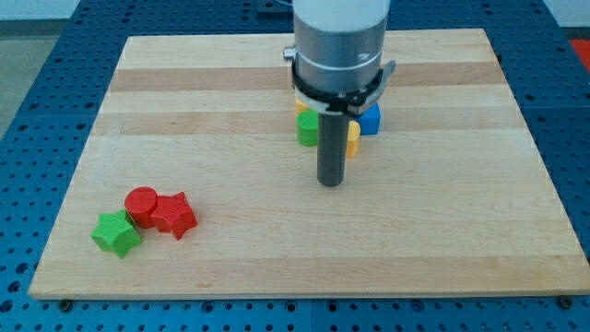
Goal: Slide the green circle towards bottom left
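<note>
The green circle (306, 130) sits near the middle of the board, partly hidden behind my rod. My tip (331, 183) rests on the board just below and slightly right of it. A yellow block (353, 138) shows to the rod's right, and another yellow piece (301, 107) peeks out above the green circle. A blue block (371, 118) stands at the right of this cluster. The arm's body hides the cluster's upper part.
At the view's bottom left lie a red circle (141, 202), a red star (173, 215) and a green star (116, 232), close together. The wooden board (230, 101) sits on a blue perforated table.
</note>
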Robot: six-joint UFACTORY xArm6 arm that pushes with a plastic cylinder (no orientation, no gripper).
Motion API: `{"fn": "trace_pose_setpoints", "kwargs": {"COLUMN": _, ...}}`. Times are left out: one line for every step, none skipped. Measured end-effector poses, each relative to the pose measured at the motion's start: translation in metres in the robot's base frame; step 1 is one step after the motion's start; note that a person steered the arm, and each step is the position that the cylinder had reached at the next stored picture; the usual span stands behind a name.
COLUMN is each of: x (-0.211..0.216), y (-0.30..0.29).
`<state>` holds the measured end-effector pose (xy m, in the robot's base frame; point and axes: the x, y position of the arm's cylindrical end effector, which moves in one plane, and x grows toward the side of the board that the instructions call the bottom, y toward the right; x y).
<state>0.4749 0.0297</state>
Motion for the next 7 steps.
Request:
{"fn": "trace_pose_setpoints", "kwargs": {"x": -0.024, "y": 0.002}}
{"fn": "trace_pose_setpoints", "kwargs": {"x": -0.049, "y": 0.012}}
{"fn": "trace_pose_setpoints", "kwargs": {"x": -0.080, "y": 0.016}}
{"fn": "trace_pose_setpoints", "kwargs": {"x": -0.096, "y": 0.014}}
{"fn": "trace_pose_setpoints", "kwargs": {"x": -0.096, "y": -0.007}}
{"fn": "trace_pose_setpoints", "kwargs": {"x": -0.090, "y": -0.023}}
{"fn": "trace_pose_setpoints", "kwargs": {"x": -0.075, "y": -0.028}}
